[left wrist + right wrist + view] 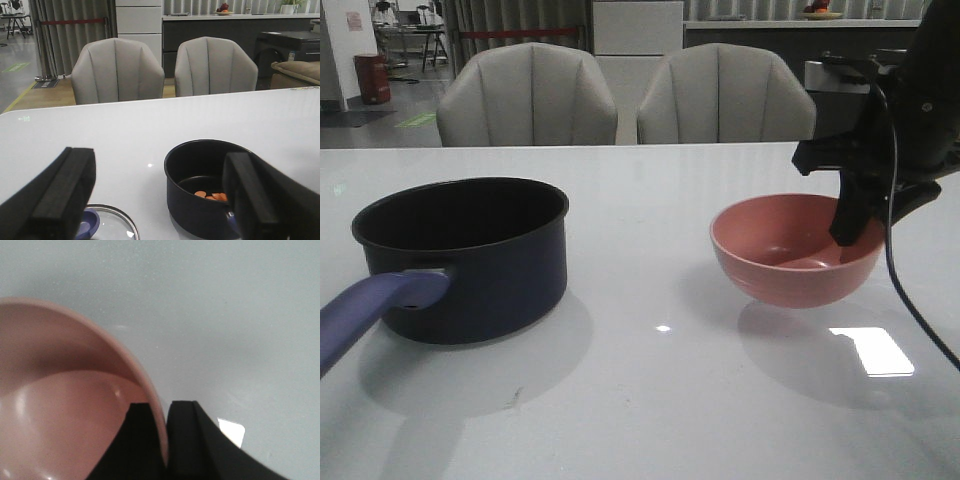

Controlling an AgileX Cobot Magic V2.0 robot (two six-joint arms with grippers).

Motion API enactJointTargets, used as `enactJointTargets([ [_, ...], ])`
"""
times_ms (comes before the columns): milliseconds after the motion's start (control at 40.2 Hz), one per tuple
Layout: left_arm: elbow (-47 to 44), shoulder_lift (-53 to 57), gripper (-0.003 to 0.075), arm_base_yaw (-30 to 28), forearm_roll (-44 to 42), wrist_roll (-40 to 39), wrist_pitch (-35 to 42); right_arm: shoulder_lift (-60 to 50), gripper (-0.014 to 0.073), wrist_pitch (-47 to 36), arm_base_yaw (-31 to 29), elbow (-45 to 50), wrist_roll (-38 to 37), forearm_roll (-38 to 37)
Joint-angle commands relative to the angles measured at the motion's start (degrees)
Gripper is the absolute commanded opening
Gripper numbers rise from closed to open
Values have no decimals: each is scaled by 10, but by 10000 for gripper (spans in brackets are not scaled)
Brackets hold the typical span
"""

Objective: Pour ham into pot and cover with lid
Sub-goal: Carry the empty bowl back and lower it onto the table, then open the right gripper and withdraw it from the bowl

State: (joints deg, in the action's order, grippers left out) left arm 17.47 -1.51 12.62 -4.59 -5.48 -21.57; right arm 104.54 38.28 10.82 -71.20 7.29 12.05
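On my counter (650, 400) I count one pot (470, 260), one pink bowl (795, 250), one lid (107, 222) and a few slices of ham (212, 196), too small and too bunched for me to number exactly; behind the far edge stand two grey chairs (527, 95). The pot sits toward the left side of the counter with its purple-blue handle (375, 305) pointing at the near left corner; the ham lies on its black floor; the bowl is toward the right side, held just clear of the surface with its shadow beneath it. My right jaws (165, 440) pinch the bowl's rim, one finger inside the wall and one outside. My left jaws (160, 195) are spread wide and hold nothing; between them I see the pot with the ham, and the lid lies flat on the counter just beside the pot, its blue knob (87, 220) partly hidden behind one finger.
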Motion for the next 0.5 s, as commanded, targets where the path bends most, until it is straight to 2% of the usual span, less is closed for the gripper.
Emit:
enactJointTargets([
  [0, 15, -6, 565, 4, -1, -1, 43, -18, 258, -28, -3, -18, -1, 8],
  [75, 15, -6, 565, 4, -1, -1, 43, -15, 372, -29, -3, -18, -1, 8],
  [174, 15, -6, 565, 4, -1, -1, 43, -18, 460, -30, -3, -18, -1, -8],
  [472, 15, -6, 565, 4, -1, -1, 43, -105, 468, -25, 4, -16, 22, -33],
])
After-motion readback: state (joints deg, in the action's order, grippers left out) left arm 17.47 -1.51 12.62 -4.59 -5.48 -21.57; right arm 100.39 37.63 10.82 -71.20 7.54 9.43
